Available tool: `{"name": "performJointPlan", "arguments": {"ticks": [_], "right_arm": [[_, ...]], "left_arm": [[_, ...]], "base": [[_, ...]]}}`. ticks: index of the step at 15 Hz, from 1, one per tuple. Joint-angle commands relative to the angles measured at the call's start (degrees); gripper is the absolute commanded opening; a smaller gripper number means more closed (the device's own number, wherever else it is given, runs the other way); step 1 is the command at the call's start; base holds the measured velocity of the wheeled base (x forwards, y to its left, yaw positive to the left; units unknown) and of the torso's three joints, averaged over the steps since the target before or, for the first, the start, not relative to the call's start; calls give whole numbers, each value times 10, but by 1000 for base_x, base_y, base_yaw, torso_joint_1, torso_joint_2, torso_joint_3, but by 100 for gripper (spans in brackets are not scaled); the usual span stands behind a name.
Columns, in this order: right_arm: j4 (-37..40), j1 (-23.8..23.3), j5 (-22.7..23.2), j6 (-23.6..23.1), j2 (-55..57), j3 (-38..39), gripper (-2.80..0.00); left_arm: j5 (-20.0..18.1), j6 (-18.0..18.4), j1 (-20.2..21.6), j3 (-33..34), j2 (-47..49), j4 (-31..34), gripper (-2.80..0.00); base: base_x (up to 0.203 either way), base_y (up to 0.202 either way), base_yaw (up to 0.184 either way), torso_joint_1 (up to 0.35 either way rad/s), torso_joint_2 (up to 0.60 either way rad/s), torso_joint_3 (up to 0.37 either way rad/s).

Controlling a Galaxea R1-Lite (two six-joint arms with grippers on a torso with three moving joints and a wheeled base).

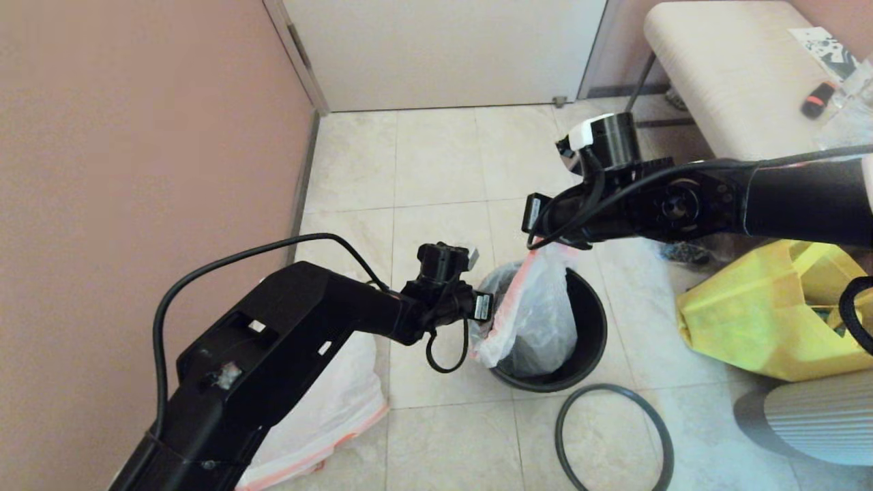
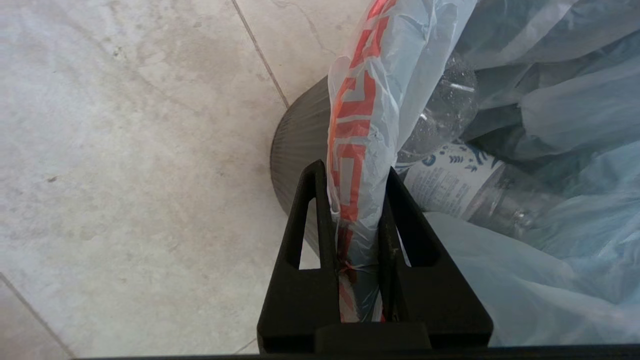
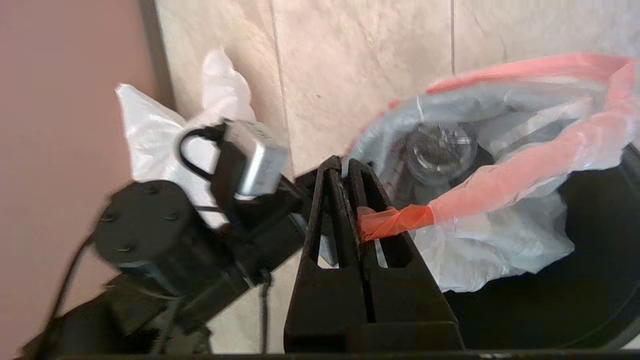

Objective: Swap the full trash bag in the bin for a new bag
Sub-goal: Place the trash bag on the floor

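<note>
My left gripper (image 2: 355, 200) is clamped on the orange-pink rim of the full trash bag (image 1: 535, 310), at the side of the bin (image 1: 586, 341) nearest the pink wall. My right gripper (image 3: 348, 197) is closed tight on the twisted orange rim at the far side of the same bag. The bag sits in the black bin (a clear bottle (image 2: 470, 185) shows through the plastic). The grey hoop (image 1: 614, 436) lies on the floor tiles just beside the bin. A second white bag (image 1: 327, 409) lies on the floor under my left arm. A yellow tote (image 1: 764, 320) stands at my right.
</note>
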Motion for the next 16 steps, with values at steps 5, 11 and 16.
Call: {"name": "performJointPlan", "arguments": {"ticks": [5,11,16], "right_arm": [[18,5,-1,-1,-9,-1,-280],[59,20,-14,-7,-50,0,-280],[80,46,-52,-41,-105,-1,-280]], "left_arm": [[19,-45,2,7,-28,-30,0],[30,-56,0,193,-177,-64,0],[67,-54,29,474,-283,-144,-280]], "base": [[0,0,0,0,0,0],[0,0,0,0,0,0],[0,0,0,0,0,0]]}}
